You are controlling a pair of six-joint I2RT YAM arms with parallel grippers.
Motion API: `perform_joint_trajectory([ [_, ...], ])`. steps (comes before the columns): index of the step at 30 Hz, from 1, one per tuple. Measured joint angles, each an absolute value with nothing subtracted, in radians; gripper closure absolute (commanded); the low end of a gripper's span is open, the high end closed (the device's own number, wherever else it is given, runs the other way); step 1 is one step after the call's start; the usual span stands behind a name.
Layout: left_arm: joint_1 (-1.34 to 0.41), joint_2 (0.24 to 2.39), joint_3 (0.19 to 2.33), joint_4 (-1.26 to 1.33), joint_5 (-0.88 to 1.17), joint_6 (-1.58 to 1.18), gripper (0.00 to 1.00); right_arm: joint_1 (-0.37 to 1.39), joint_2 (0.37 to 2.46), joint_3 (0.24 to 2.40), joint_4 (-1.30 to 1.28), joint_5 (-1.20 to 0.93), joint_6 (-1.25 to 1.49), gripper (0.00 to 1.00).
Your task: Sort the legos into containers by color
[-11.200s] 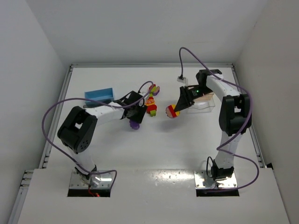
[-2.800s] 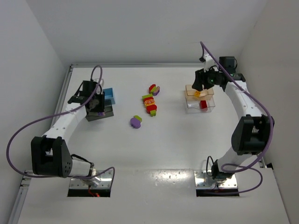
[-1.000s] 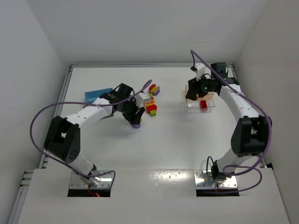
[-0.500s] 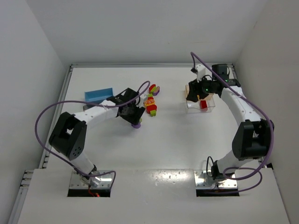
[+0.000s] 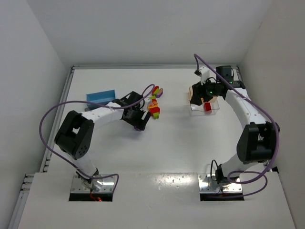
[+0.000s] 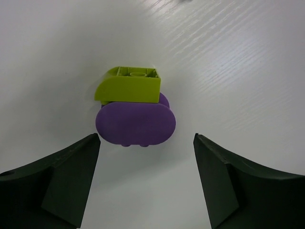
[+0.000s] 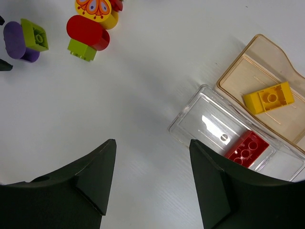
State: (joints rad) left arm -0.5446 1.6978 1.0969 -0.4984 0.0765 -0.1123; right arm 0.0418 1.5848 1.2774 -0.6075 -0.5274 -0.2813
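Swung back in, left gripper (image 6: 145, 139), jaws wide, now straddles the purple block (image 6: 136, 125) capped by a lime block (image 6: 129, 86), well apart from the clear tub (image 7: 190, 119) holding a red brick (image 7: 247, 147), just beside which right gripper (image 7: 152, 143) hangs partly open; a pickup looks likely next.

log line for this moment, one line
left fingers open, flanking purple oval lego under lime green lego, no contact | right fingers open, empty | red rectangular lego in clear plastic tub
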Motion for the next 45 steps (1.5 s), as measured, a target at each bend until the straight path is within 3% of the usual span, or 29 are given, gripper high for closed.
perform_joint_trajectory([
  [9,-0.533,1.794,1.116,-0.470,0.094,-0.109,0.18,0.042,1.606,1.282,-0.614,-0.527,-0.282,0.36],
  [12,-0.522,1.808,1.116,-0.456,0.095,-0.103,0.29,0.042,1.620,1.284,-0.615,-0.527,-0.286,0.36],
  [15,-0.506,1.810,1.118,-0.440,0.105,-0.093,0.48,0.042,1.621,1.284,-0.616,-0.527,-0.289,0.36],
  [16,-0.501,1.810,1.119,-0.431,0.108,-0.089,0.58,0.042,1.621,1.285,-0.616,-0.527,-0.289,0.36],
  [18,-0.495,1.808,1.119,-0.418,0.116,-0.082,0.64,0.042,1.627,1.292,-0.624,-0.533,-0.289,0.36],
  [24,-0.487,1.637,1.018,-0.348,0.199,-0.031,0.64,0.045,1.724,1.387,-0.719,-0.656,-0.301,0.36],
  [27,-0.492,1.495,0.970,-0.319,0.258,-0.002,0.64,0.063,1.830,1.488,-0.836,-0.799,-0.319,0.27],
  [31,-0.511,1.385,0.967,-0.263,0.297,0.027,0.64,0.121,1.987,1.612,-0.973,-0.952,-0.372,0.24],
  [45,-0.593,1.366,0.967,-0.245,0.298,0.047,0.64,0.305,2.028,1.712,-1.067,-1.105,-0.351,0.20],
])
